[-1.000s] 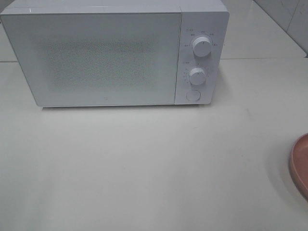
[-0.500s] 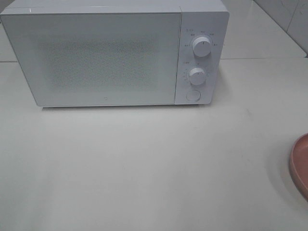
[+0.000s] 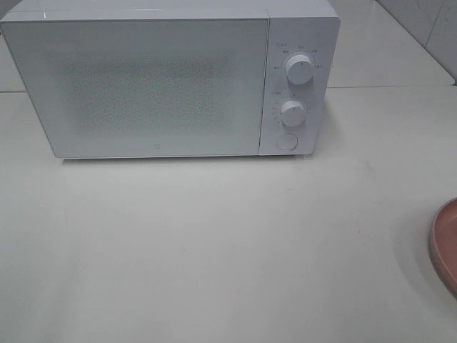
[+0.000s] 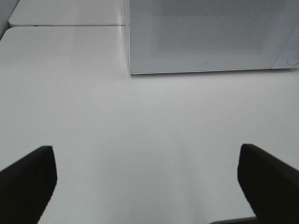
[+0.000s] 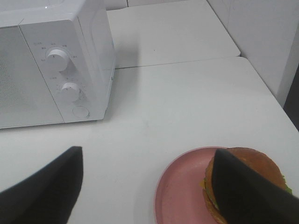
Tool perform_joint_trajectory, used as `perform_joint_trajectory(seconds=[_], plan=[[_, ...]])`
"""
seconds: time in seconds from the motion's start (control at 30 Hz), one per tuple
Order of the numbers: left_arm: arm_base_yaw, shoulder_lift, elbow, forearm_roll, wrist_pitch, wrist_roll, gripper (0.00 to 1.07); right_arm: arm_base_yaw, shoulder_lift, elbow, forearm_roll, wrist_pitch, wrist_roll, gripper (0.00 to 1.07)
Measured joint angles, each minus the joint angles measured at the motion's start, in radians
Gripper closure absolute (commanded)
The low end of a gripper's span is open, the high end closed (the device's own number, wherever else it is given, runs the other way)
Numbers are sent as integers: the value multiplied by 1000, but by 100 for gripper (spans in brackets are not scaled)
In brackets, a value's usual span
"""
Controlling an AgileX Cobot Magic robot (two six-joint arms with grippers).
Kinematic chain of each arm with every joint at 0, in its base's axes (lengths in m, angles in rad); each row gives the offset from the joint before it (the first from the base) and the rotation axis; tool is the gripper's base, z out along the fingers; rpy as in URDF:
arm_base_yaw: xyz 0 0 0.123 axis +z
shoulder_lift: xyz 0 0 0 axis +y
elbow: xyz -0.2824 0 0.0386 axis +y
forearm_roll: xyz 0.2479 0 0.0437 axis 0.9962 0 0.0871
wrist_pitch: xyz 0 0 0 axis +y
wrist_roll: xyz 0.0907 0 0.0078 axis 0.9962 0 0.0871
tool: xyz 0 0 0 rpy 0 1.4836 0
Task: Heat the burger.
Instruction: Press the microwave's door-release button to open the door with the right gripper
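The microwave has a smooth white shell with a soft satin sheen (painted metal or plastic, hard to tell which). Its door is a pale, flat panel speckled with a fine dotted screen. The knobs look like smooth white plastic. The table is a smooth off-white top with a faint shine. The plate is pink, smooth and nearly matt. The burger has a brown bun with a slight gloss. The left gripper and right gripper have dull black fingers, plastic by the look.
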Motion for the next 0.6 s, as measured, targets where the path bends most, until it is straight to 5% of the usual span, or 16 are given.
perform_joint_trajectory(seconds=[0.6], plan=[[0, 0, 0, 0, 0, 0, 9, 0, 206, 0, 1, -199, 0, 34]])
